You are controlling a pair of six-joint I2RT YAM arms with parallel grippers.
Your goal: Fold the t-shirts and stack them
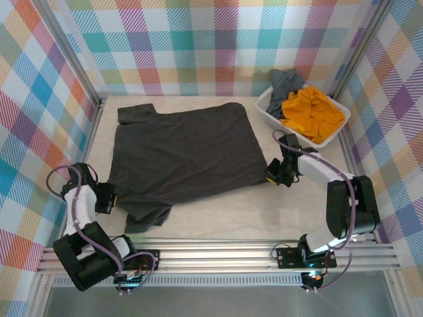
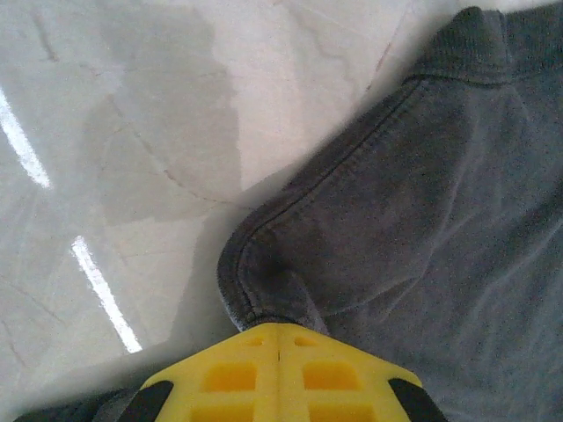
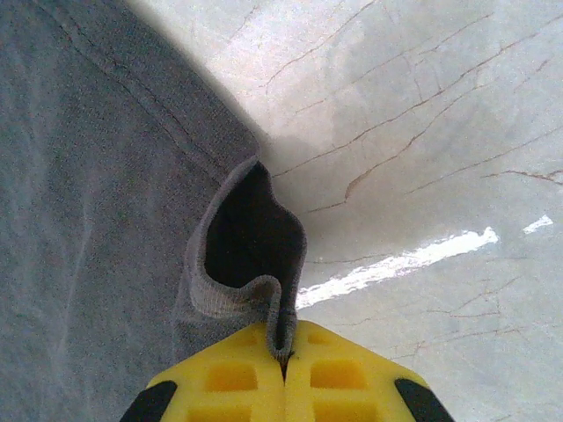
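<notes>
Hem of charcoal t-shirt (image 3: 106, 176) buried inside clamped right gripper (image 3: 283, 350)

Top view: grey shirt (image 1: 284, 82) mostly hidden behind orange shirt (image 1: 310, 112) in basket (image 1: 276, 119), shape unclear. Wrist views: dark shirt (image 2: 422, 246) runs off frame edges, so no full outline. Bottom edge cuts off left gripper (image 2: 280, 332) & right gripper (image 3: 283, 352); pinched cloth betw. closed jaws hidden.

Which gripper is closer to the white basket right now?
Right. The right gripper pinches a corner of the dark t-shirt just near-left of the basket; the left gripper holds the opposite corner, far across the table.
</notes>
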